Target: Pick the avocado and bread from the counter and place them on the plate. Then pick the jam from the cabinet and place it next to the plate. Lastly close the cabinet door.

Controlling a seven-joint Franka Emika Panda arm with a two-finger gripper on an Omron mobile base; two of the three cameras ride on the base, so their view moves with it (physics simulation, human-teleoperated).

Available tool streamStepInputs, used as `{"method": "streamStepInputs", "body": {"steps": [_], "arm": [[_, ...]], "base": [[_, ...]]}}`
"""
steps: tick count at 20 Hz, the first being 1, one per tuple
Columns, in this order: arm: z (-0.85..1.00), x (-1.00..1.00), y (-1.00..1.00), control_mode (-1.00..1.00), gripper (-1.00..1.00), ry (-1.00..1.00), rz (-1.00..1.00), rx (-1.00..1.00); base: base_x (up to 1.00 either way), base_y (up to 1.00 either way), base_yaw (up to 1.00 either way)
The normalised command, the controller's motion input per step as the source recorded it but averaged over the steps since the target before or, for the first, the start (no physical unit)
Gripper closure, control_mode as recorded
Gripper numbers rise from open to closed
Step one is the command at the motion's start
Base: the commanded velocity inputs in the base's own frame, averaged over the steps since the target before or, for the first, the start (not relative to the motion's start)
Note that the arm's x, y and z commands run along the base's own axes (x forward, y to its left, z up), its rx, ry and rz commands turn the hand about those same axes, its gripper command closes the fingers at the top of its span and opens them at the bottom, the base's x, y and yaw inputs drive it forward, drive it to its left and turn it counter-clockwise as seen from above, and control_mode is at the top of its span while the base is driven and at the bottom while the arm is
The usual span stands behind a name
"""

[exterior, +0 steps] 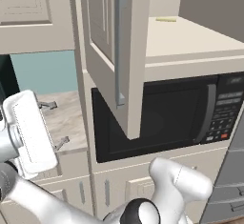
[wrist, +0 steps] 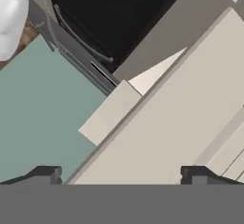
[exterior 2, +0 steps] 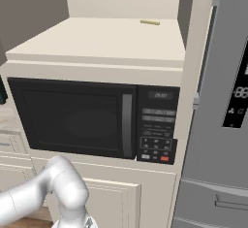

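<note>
Jaws spread wide and empty, gripper (wrist: 121,173) faces the cream cabinet door (exterior: 112,51), swung open above the microwave (exterior 2: 97,118).

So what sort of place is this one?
A rendered home kitchen, most likely: a built-in black microwave under an open cream cabinet, and a steel fridge alongside.
</note>
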Motion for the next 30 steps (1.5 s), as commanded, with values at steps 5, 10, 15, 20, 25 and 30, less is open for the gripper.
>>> {"method": "streamStepInputs", "body": {"steps": [5, 10, 15, 20, 25, 30], "arm": [[0.25, 0.03, -0.18, -1.00, -1.00, 0.08, 0.16, 0.04], [0.02, 0.45, -0.02, -1.00, -1.00, 0.12, 0.04, 0.00], [0.02, 0.51, 0.00, -1.00, -1.00, 0.12, 0.00, 0.00], [0.33, 0.06, -0.23, -1.00, -1.00, 0.07, 0.00, 0.00], [0.44, 0.00, -0.30, -1.00, -1.00, 0.04, 0.00, 0.00], [0.27, 0.00, -0.54, -1.00, -1.00, 0.04, 0.00, 0.00]], "base": [[0.00, 0.00, 0.00], [0.00, 0.00, 0.00], [0.00, 0.00, 0.00], [0.00, 0.00, 0.00], [0.00, 0.00, 0.00], [0.00, 0.00, 0.00]]}}
